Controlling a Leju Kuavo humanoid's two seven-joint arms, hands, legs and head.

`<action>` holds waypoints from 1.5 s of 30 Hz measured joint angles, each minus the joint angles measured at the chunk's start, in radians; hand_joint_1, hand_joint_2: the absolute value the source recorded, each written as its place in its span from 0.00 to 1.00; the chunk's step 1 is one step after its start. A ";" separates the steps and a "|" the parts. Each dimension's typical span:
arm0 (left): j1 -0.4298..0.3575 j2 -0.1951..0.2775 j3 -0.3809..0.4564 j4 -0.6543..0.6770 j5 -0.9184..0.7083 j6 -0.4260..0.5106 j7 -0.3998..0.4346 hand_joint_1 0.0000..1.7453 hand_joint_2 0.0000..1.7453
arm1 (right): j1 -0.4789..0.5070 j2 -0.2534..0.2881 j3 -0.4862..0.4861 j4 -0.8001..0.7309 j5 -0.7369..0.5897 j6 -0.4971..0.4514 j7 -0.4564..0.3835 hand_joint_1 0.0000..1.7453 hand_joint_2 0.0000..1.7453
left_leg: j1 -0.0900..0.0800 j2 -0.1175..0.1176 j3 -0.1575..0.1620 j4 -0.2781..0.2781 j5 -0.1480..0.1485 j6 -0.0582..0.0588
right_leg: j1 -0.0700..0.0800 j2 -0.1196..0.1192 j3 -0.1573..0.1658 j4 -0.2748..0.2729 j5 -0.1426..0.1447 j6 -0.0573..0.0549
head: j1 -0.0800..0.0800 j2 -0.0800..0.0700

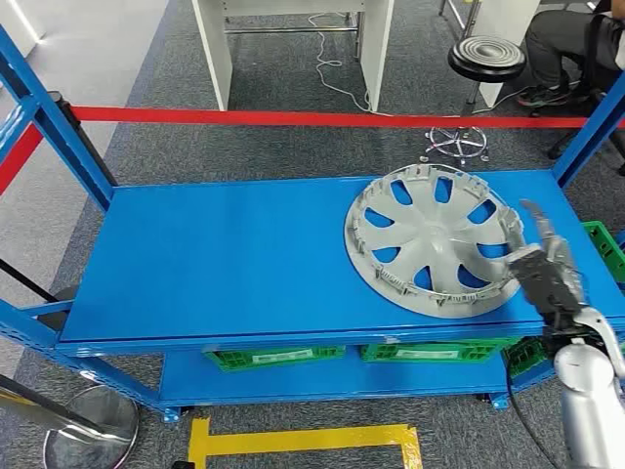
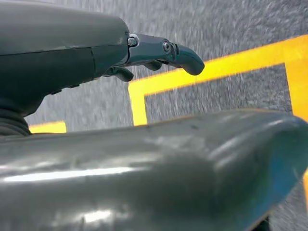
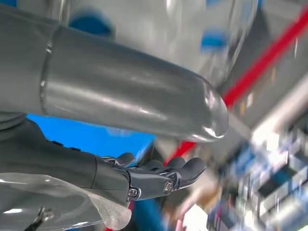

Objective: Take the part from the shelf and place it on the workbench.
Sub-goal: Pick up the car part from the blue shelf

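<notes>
The part is a grey wheel cover [image 1: 435, 239] lying flat on the right half of the blue shelf top [image 1: 221, 254]. My right hand [image 1: 549, 269] is at the cover's right rim, with one finger reaching over the edge. In the right wrist view the thick thumb [image 3: 127, 96] and the dark fingers [image 3: 163, 178] stand apart with blue shelf showing between them, and the blurred wheel cover [image 3: 152, 24] lies beyond the thumb. My left hand [image 2: 109, 53] hangs over grey floor with yellow tape [image 2: 218, 67], fingers loosely extended and holding nothing.
Blue uprights [image 1: 52, 122] frame the shelf ends. Green crates [image 1: 272, 357] sit on the lower level. A red barrier tape [image 1: 295, 117] runs behind the shelf. Beyond it are a white desk [image 1: 295, 39], a stool [image 1: 486, 57] and a seated person [image 1: 575, 44].
</notes>
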 joint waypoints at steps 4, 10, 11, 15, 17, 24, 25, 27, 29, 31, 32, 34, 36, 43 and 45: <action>-0.002 0.004 -0.029 0.003 -0.028 0.015 0.030 0.00 0.00 | -0.015 -0.001 0.063 0.042 0.006 0.023 0.007 0.00 0.00 | 0.000 0.000 -0.001 0.000 0.000 0.000 | 0.000 -0.001 0.000 0.000 0.000 0.000 | 0.000 0.000; -0.003 0.012 -0.063 0.007 -0.045 0.031 0.064 0.00 0.00 | -0.048 0.005 0.156 0.137 0.039 0.013 0.022 0.00 0.00 | 0.000 0.000 -0.001 0.000 0.000 0.000 | 0.000 0.000 -0.001 0.000 0.000 0.000 | 0.000 0.000; -0.003 0.012 -0.067 0.007 -0.047 0.031 0.069 0.00 0.00 | -0.051 0.008 0.170 0.154 0.051 0.007 0.025 0.00 0.00 | 0.000 0.000 -0.001 0.000 0.000 0.000 | 0.000 0.000 -0.001 0.000 0.000 0.000 | 0.000 0.000; -0.002 0.014 -0.079 0.009 -0.052 0.032 0.077 0.00 0.00 | -0.061 0.019 0.215 0.204 0.079 -0.012 0.033 0.00 0.00 | 0.000 0.000 -0.001 0.000 0.000 0.000 | 0.000 0.000 -0.001 0.000 0.000 0.000 | 0.000 0.000; -0.002 0.015 -0.080 0.009 -0.052 0.032 0.077 0.00 0.00 | -0.065 0.023 0.228 0.219 0.082 -0.013 0.034 0.00 0.00 | 0.000 0.000 -0.001 0.000 0.000 0.000 | 0.000 0.000 -0.001 0.000 0.000 0.000 | 0.000 0.000; -0.002 0.017 -0.085 0.011 -0.052 0.032 0.077 0.00 0.00 | -0.081 0.029 0.246 0.248 0.085 -0.015 0.034 0.00 0.00 | 0.000 0.000 -0.001 0.000 0.000 0.000 | 0.000 0.000 -0.001 0.000 0.000 0.000 | 0.000 0.000; -0.002 0.017 -0.085 0.011 -0.052 0.032 0.077 0.00 0.00 | -0.082 0.029 0.247 0.250 0.085 -0.015 0.034 0.00 0.00 | 0.000 0.000 -0.001 0.000 0.000 0.000 | 0.000 0.000 -0.001 0.000 0.000 0.000 | 0.000 0.000; -0.002 0.017 -0.086 0.011 -0.052 0.032 0.077 0.00 0.00 | -0.085 0.030 0.249 0.253 0.085 -0.015 0.035 0.00 0.00 | 0.000 0.000 -0.001 0.000 0.000 0.000 | 0.000 0.000 -0.001 0.000 0.000 0.000 | 0.000 0.000; -0.002 0.017 -0.086 0.012 -0.052 0.032 0.077 0.00 0.00 | -0.086 0.030 0.251 0.256 0.085 -0.015 0.035 0.00 0.00 | 0.000 0.000 -0.001 0.000 0.000 0.000 | 0.000 0.000 -0.001 0.000 0.000 0.000 | 0.000 0.000; -0.002 0.017 -0.089 0.012 -0.057 0.032 0.078 0.00 0.25 | -0.088 0.032 0.254 0.260 0.095 -0.024 0.037 0.00 0.00 | 0.000 0.000 -0.001 0.000 0.000 0.000 | 0.000 0.000 -0.001 0.000 0.000 0.000 | 0.000 0.000; -0.002 0.017 -0.091 0.012 -0.060 0.032 0.079 0.00 0.50 | -0.089 0.035 0.257 0.262 0.106 -0.035 0.040 0.00 0.00 | 0.000 0.000 -0.001 0.000 0.000 0.000 | 0.000 0.000 -0.001 0.000 0.000 0.000 | 0.000 0.000; -0.002 0.017 -0.098 0.012 -0.064 0.032 0.082 0.00 1.00 | -0.091 0.041 0.267 0.268 0.145 -0.066 0.049 0.00 0.00 | 0.000 0.000 -0.001 0.000 0.000 0.000 | 0.000 0.000 -0.001 0.000 0.000 0.000 | 0.000 0.000; -0.002 0.017 -0.103 0.012 -0.064 0.032 0.084 0.00 1.00 | -0.094 0.045 0.281 0.277 0.199 -0.102 0.064 0.00 0.00 | 0.000 0.000 -0.001 0.000 0.000 0.000 | 0.000 0.000 -0.001 0.000 0.000 0.000 | 0.000 0.000; 0.000 0.019 -0.117 0.016 -0.085 0.039 0.073 0.00 1.00 | -0.100 0.046 0.319 0.301 0.426 -0.204 0.155 0.00 0.00 | 0.000 0.000 -0.001 0.000 0.000 0.000 | 0.000 0.000 -0.001 0.000 0.000 0.000 | 0.000 0.000; 0.001 0.019 -0.128 0.018 -0.097 0.040 0.072 0.00 1.00 | -0.096 0.042 0.323 0.305 0.490 -0.225 0.181 0.00 0.00 | 0.000 0.000 -0.001 0.000 0.000 0.000 | 0.000 0.000 -0.001 0.000 0.000 0.000 | 0.000 0.000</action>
